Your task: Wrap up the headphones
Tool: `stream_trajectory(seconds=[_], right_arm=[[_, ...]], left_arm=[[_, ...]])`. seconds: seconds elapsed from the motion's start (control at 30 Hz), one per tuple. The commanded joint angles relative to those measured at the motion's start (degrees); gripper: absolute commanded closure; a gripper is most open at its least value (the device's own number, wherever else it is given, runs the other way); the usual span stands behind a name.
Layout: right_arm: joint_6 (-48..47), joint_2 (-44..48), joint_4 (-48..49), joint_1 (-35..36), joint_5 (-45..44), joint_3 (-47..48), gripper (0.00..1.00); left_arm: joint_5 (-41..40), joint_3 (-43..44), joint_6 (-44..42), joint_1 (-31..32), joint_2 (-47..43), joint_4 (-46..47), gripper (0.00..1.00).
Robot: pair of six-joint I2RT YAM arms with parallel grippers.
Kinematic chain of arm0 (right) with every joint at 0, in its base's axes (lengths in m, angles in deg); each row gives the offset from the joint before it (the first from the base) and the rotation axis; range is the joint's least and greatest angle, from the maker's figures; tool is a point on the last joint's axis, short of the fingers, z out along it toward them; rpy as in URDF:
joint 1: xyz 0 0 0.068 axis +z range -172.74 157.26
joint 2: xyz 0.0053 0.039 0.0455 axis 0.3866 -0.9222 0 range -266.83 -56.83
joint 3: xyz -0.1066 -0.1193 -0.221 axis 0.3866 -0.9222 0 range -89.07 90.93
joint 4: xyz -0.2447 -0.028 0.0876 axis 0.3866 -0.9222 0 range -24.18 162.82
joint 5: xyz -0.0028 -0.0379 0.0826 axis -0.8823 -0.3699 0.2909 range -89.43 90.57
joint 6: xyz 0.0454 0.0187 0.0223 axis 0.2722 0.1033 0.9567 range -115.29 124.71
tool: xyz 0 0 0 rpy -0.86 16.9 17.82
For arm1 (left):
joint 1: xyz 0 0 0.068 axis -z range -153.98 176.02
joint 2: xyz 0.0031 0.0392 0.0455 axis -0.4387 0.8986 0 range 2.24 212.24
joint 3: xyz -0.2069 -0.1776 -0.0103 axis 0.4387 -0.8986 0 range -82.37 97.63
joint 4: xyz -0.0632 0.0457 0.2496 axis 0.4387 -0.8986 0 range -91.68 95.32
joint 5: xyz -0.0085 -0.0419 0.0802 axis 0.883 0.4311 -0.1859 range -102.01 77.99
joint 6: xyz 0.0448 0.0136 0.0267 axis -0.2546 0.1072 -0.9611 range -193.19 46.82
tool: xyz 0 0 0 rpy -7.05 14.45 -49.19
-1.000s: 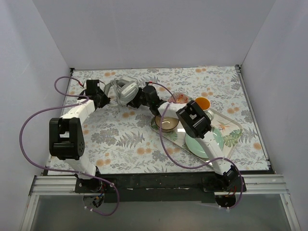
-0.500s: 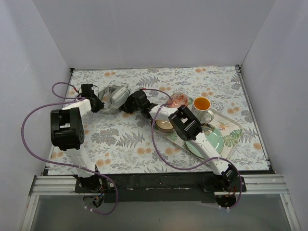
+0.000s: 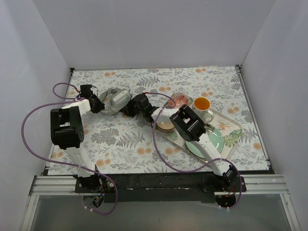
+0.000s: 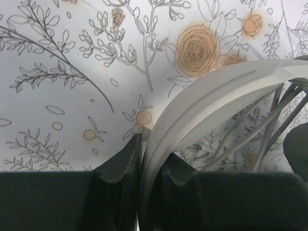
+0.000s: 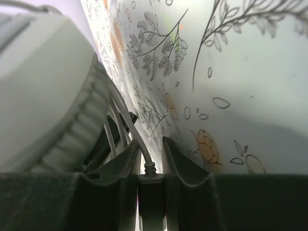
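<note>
The headphones (image 3: 115,97), pale grey and over-ear, lie on the far left part of a floral-patterned table (image 3: 125,139), between the two robot arms' tools. In the left wrist view the wide headband (image 4: 211,96) curves up out of the left gripper (image 4: 144,144), whose two dark fingers are closed on the band's edge. Several runs of thin grey cable (image 4: 269,113) cross inside the band's arc, so the wrap looks partly done.

In the right wrist view a padded earcup (image 5: 43,91) fills the left side. The right gripper (image 5: 150,144) is pinched closed on the cable's dark plug just below its ribbed neck (image 5: 150,169), with more strands running up beside the earcup.

To the right, well apart from the headphones, a tray (image 3: 236,126) holds a bowl (image 3: 166,125), a white cup (image 3: 202,104) with an orange inside and a green plate (image 3: 214,142). The right arm reaches over the bowl's end of the tray.

Likely risks from here:
- The pinch on the plug is narrow, so a hard pull could slide the plug out and let the loops slacken.
- The left hold is on the band's edge only, so tension from winding could twist the headphones loose.
- A wide sweep of the right arm could knock the bowl or cup.
</note>
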Motion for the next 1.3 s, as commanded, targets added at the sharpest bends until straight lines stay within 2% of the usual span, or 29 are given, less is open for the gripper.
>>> stream_trajectory(seconds=[0.0, 0.17, 0.3, 0.4, 0.7, 0.73, 0.83, 0.97, 1.03, 1.2, 1.27], right_arm=[[0.3, 3.5, -3.6, 1.5, 2.2, 0.7, 0.69], [-2.5, 3.2, -6.7, 1.7, 0.6, 3.2, 0.6], [-1.9, 3.6, -5.1, 2.1, 1.2, 2.2, 0.61], [-2.4, 6.7, -1.8, 2.6, -0.1, -2.5, 0.62], [-19.2, 19.0, 0.9, 4.1, -8.7, -9.2, 0.63], [-20.0, 20.1, 2.5, 4.4, -9.3, -10.3, 0.63], [-23.2, 25.0, 5.0, 4.8, -11.0, -14.3, 0.64], [-28.7, 28.8, 6.1, 5.1, -12.9, -17.4, 0.63], [-29.8, 30.6, 7.6, 5.1, -14.6, -20.4, 0.64], [-37.7, 36.6, 10.5, 5.2, -18.9, -25.4, 0.63], [-39.5, 39.3, 11.7, 5.1, -19.7, -28.2, 0.64]], left_arm=[[-6.7, 4.1, 3.7, -2.7, 0.2, 8.7, 1.0], [-6.6, 2.7, 3.2, -2.7, -1.0, 9.3, 1.0], [-7.3, 2.5, 3.0, -2.8, -0.7, 9.7, 1.0], [-7.7, 2.7, 2.5, -2.8, 0.3, 9.8, 1.0], [-6.6, 5.4, 1.2, -2.7, 5.2, 7.4, 0.99], [-7.1, 5.5, 1.2, -2.8, 5.4, 7.5, 0.85], [-7.6, 5.3, 1.3, -2.8, 5.3, 7.3, 0.66], [-8.7, 5.4, 1.6, -2.8, 4.6, 6.5, 0.51], [-9.4, 5.5, 1.5, -2.8, 3.8, 6.2, 0.49], [-13.4, 6.3, 0.5, -2.9, 1.7, 4.1, 0.22], [-14.1, 7.6, 0.1, -2.8, 1.6, 1.7, 0.19]])
